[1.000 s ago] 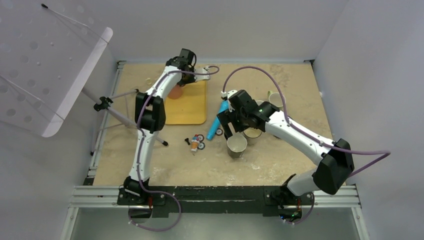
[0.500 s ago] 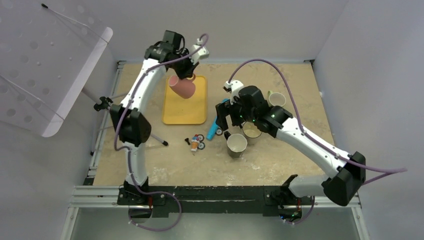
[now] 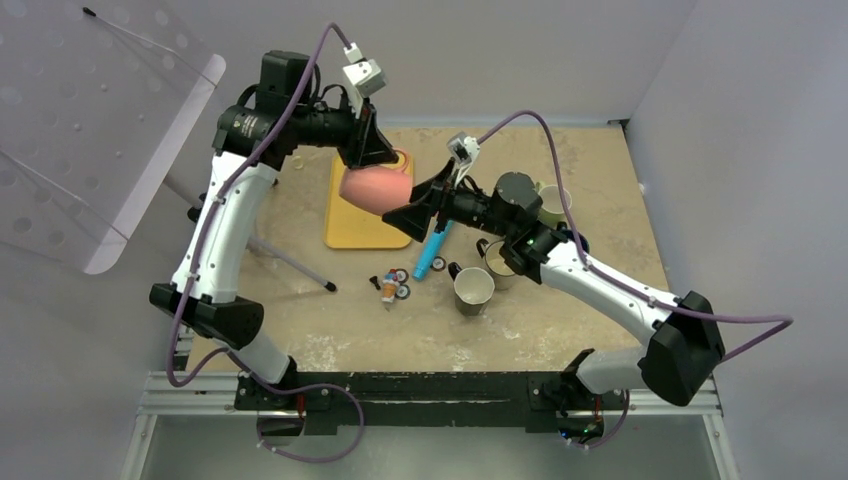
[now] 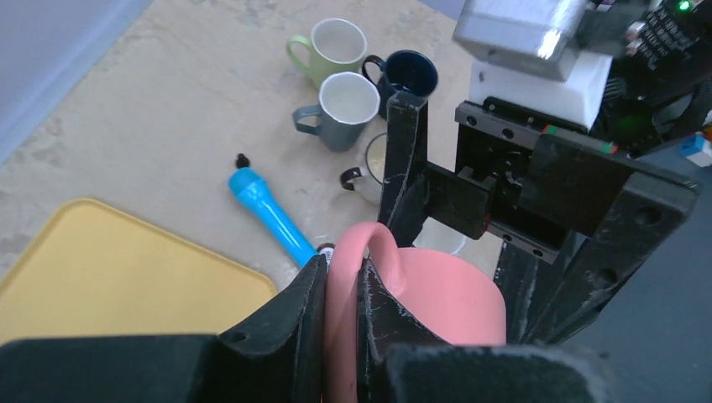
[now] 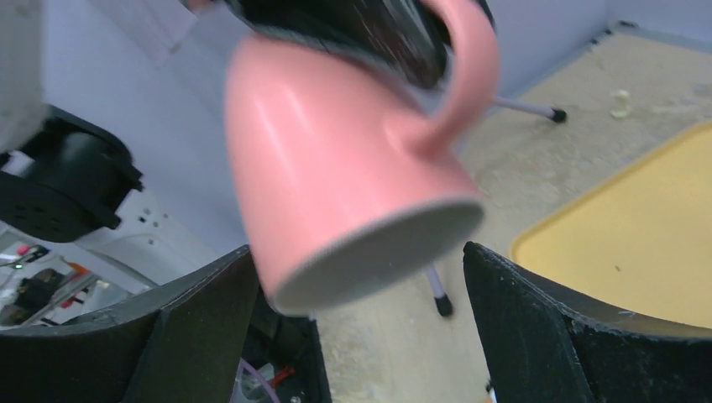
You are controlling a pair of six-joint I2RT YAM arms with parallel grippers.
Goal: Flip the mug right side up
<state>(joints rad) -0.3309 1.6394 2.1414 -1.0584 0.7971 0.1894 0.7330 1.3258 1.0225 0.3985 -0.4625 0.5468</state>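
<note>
pink mug (image 3: 370, 188) above yellow tray (image 3: 365, 230), left pincer (image 4: 342, 285) clamped on handle (image 4: 382, 243). right pincer (image 5: 357, 252) apart, straddling it: centre, close squarely, then release left.

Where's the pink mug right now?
Top view, centre-left: the pink mug hangs from the left gripper above the yellow tray, with the open right gripper at its rim.

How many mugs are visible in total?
6. The left gripper holds the pink mug in the air. On the table: green mug, grey mug, navy mug, two pale-inside mugs with dark handles, close together. The right arm may hide more.
</note>
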